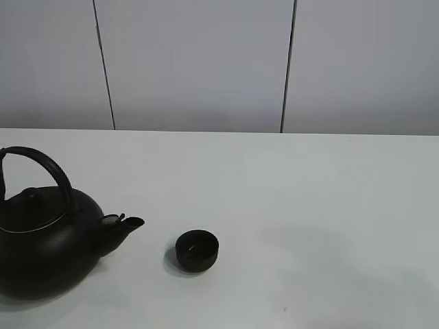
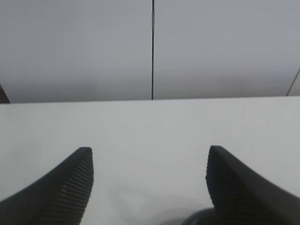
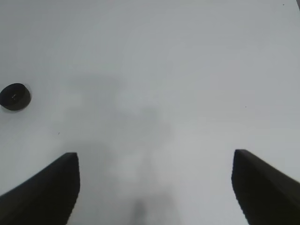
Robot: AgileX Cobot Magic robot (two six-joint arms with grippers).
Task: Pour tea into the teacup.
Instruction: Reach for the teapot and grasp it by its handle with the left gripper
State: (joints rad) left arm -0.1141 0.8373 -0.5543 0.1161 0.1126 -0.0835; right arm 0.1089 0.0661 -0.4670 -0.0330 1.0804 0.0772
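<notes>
Sitting upright on the near part of the white table (image 1: 309, 192), a little left of the middle, is the teacup (image 1: 197, 250) — small, round, black and low. Just to its left stands the big black kettle (image 1: 41, 253), its short spout (image 1: 127, 225) pointing right toward the cup, close to it but not touching; the arched handle (image 1: 48, 168) rises over the lid (image 1: 31, 205). The left gripper (image 2: 150, 154) hangs over bare tabletop with its jaws spread wide and nothing between them; a dark rounded shape (image 2: 197, 218) shows at the edge of that wrist view beside one ribbed finger (image 2: 229, 187) — too little of it to tell what it is. The right gripper (image 3: 155, 158) is likewise spread apart and empty, above the table and well apart from the cup. Behind the table runs a pale panelled wall (image 1: 199, 62) with two dark seams (image 1: 103, 65)
</notes>
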